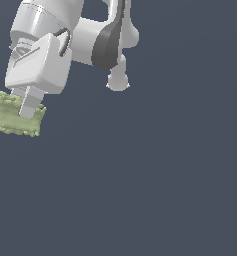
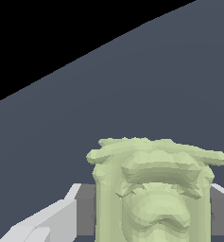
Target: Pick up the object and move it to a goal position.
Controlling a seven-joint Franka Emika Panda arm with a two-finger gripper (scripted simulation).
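The main risk I see is the pale yellow-green block (image 1: 10,117) slipping or twisting out of the grasp during the carry: its edges are lumpy and uneven, so the flat fingers may bear on only a few bumps, and a quick swing or stop could pivot it loose. A second risk is that no goal marker appears in either view, so a release could land off target. In the exterior view the block sits at about nine o'clock, against that picture's left edge, with the white gripper (image 1: 28,111) coming down onto it from roughly eleven o'clock. The wrist view shows the block (image 2: 153,189) filling the space between the two grey fingers (image 2: 56,217), which flank it closely on both sides; the jaws appear closed on it, though actual contact at the pads is hidden. Whether the block is lifted clear of the dark floor (image 1: 150,190) I cannot tell. Count: one block, one arm, one gripper, two fingers visible.
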